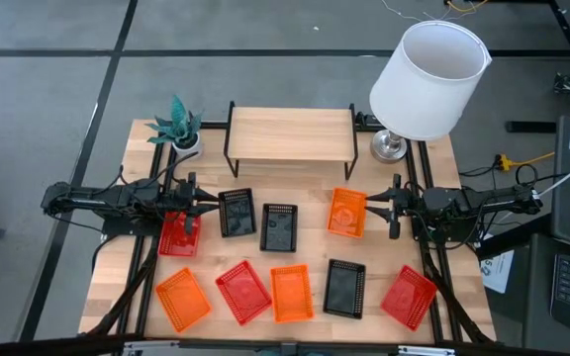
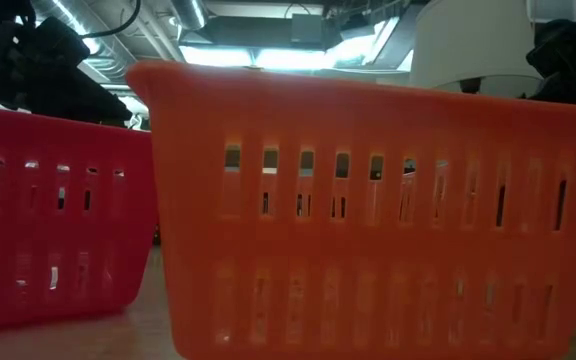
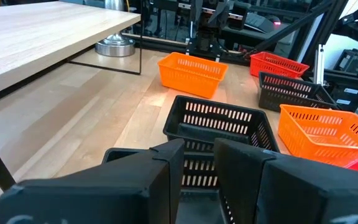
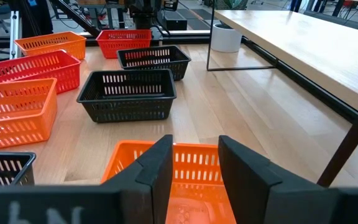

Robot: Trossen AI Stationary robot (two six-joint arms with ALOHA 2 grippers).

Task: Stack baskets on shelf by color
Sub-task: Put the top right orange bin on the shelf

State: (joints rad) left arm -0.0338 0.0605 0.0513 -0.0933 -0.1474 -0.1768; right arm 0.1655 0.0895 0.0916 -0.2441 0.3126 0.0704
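I'm looking at two slim arms in matte black, built of jointed segments with thin black cables trailing along them. The left hand [image 1: 192,206] and the right hand [image 1: 382,208] are showing the same dark finish. Through my wrist cameras each hand's fingers [image 3: 166,163] [image 4: 157,163] are appearing as broad, flat, angular black slabs with smooth faces.

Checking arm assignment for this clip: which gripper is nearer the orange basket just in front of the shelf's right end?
Right. The right gripper sits at that orange basket's edge, jaws open. The left gripper is across the table, beside a black basket.
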